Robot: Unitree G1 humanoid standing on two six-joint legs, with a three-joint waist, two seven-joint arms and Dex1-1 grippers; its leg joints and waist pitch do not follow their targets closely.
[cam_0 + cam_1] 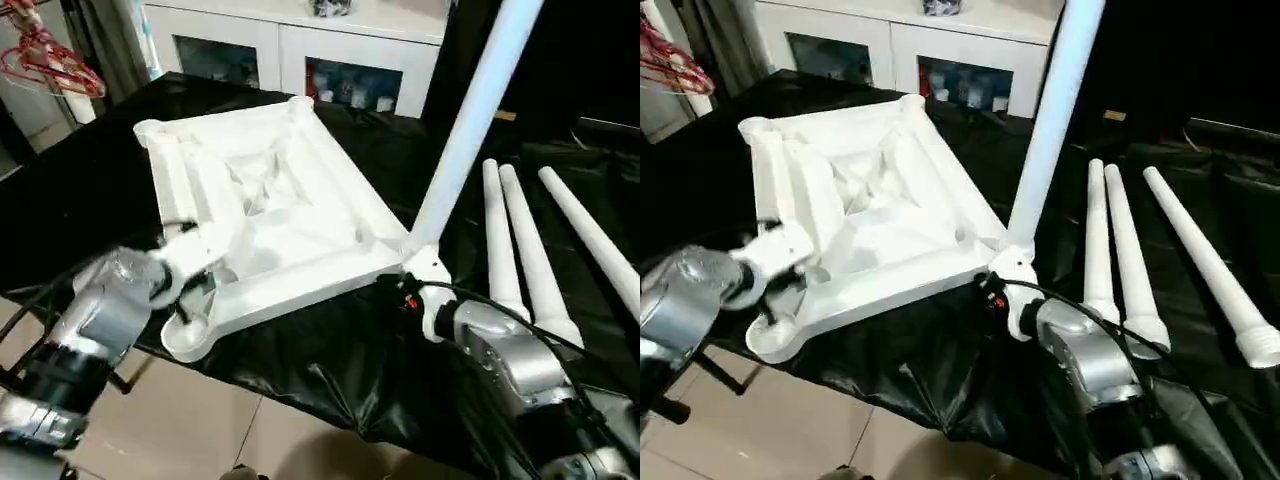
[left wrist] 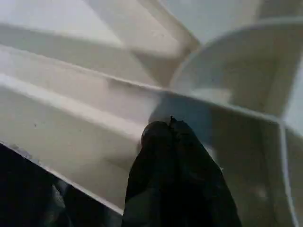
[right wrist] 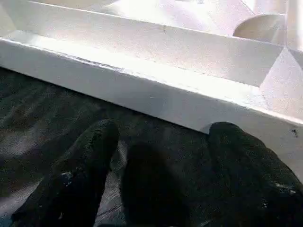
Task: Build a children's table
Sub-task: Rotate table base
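- Covering the work surface is a crinkled black sheet, draped over the near edge above a pale tiled floor.
- On the sheet the children's table lies upside down, ribbed underside up, one leg standing in its near right corner socket.
- Three loose legs lie side by side on the sheet to the right.
- Behind stands a white cabinet with glass doors; red hangers hang at far left.
- The left gripper, fingers pressed together, rests among the ribs at the near left corner.
- The right gripper is spread wide, empty, just before the top's near rim.
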